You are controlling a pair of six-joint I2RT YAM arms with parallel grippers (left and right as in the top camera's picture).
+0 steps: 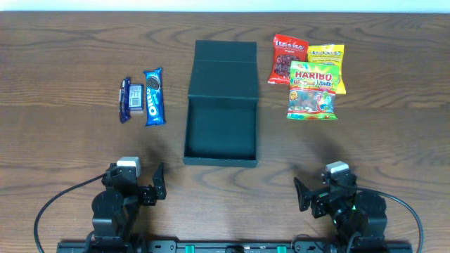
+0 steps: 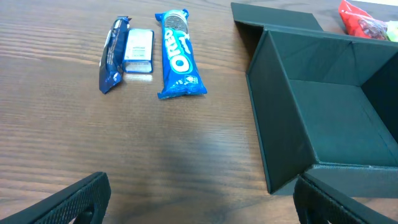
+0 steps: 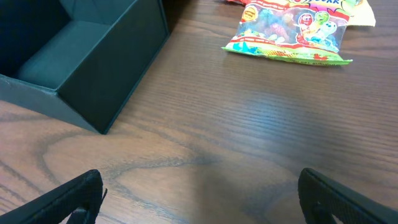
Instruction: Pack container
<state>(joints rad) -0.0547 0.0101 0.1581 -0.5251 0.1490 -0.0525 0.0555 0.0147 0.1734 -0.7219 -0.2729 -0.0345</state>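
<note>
Logged container (image 1: 220,130) mid-surface (image 1: 70,147), upright and open, lid (image 1: 223,67) folded back on the far side. Spotted Oreo pack (image 1: 154,96) left of it, lying lengthwise, near the box wall but apart from it. Noted two smaller items just left of the Oreo pack: white-and-blue pack (image 1: 136,98) and dark blue pack (image 1: 125,99), touching each other. Counted three candy bags right of the lid: red bag (image 1: 288,58), yellow bag (image 1: 328,63), and Haribo bag (image 1: 311,91) overlapping both from the near side. Found left end effector (image 2: 199,193) released, jaws spread wide, holding nothing, over bare wood at the near edge, left of the container's near corner. Found right end effector (image 3: 199,199) likewise released, jaws wide, gripping nothing, at the near edge, right of the container. Saw both well apart from the snacks; couldn't tell height above the wood.
</note>
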